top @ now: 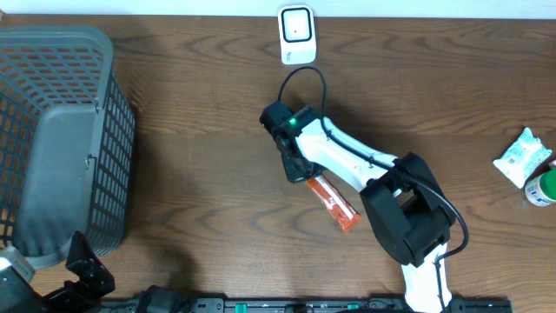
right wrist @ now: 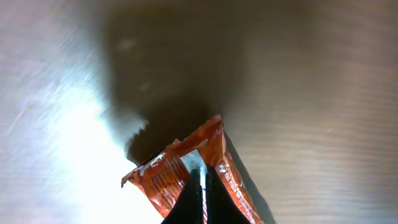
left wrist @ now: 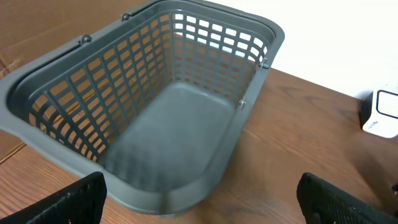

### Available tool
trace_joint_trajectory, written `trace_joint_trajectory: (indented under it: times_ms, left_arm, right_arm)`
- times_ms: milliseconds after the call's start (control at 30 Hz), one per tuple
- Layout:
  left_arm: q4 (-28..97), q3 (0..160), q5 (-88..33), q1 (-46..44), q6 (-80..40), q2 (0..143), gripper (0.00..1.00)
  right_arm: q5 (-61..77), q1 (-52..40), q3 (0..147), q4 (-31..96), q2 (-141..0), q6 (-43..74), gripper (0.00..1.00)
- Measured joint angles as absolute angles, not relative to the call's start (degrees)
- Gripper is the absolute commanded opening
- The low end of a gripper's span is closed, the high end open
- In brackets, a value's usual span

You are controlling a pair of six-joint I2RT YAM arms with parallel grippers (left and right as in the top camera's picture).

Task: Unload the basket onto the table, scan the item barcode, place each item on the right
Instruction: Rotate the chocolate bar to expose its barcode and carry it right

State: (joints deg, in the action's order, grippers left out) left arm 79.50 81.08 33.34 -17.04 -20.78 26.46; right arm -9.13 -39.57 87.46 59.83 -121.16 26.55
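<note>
Midway, by the look of it: gripped, not yet shown to the scanner. Pinched tight with the right hand (top: 301, 168) on the upper end of the orange packet (top: 334, 202) at mid-frame, jaws together. Left to do: carrying it up to the white scanner (top: 296, 35) at top centre, well apart. Parked at lower left with the left hand (left wrist: 202, 193) spread wide, empty, beside the grey basket (top: 117, 130).

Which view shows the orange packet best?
The right wrist view: the orange packet is close, pinched by the right gripper. Overhead shows most of its length beside the arm. The left wrist view misses it.
</note>
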Motion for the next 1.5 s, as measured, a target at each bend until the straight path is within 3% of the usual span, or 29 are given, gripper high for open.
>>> trace_joint_trajectory:
  times_ms: [67,133,367,500,800,1500]
  left_arm:
    - [79.5,81.1,33.3,-17.0,-20.8,26.5,0.98]
    - [79.5,81.1,33.3,-17.0,-20.8,26.5,0.98]
    - [79.5,81.1,33.3,-17.0,-20.8,26.5,0.98]
    - [79.5,81.1,33.3,-17.0,-20.8,26.5,0.98]
    - [79.5,81.1,33.3,-17.0,-20.8,26.5,0.98]
    - [79.5,81.1,33.3,-17.0,-20.8,26.5,0.98]
  right_arm:
    - [-6.3,-39.9,87.5,61.1,-120.7,26.0,0.53]
    - [-3.5,-39.9,87.8,62.7,-119.4,24.9,0.69]
    - [6.7,-33.4,89.8,69.7,-107.6,13.0,0.89]
    - [15.6,-25.1,90.0,75.0,-105.1,-1.3,0.98]
    - [27.8,-17.1,80.8,71.2,-106.4,-21.2,0.99]
    - [31.2,-17.8,62.9,53.8,-106.5,-23.3,0.99]
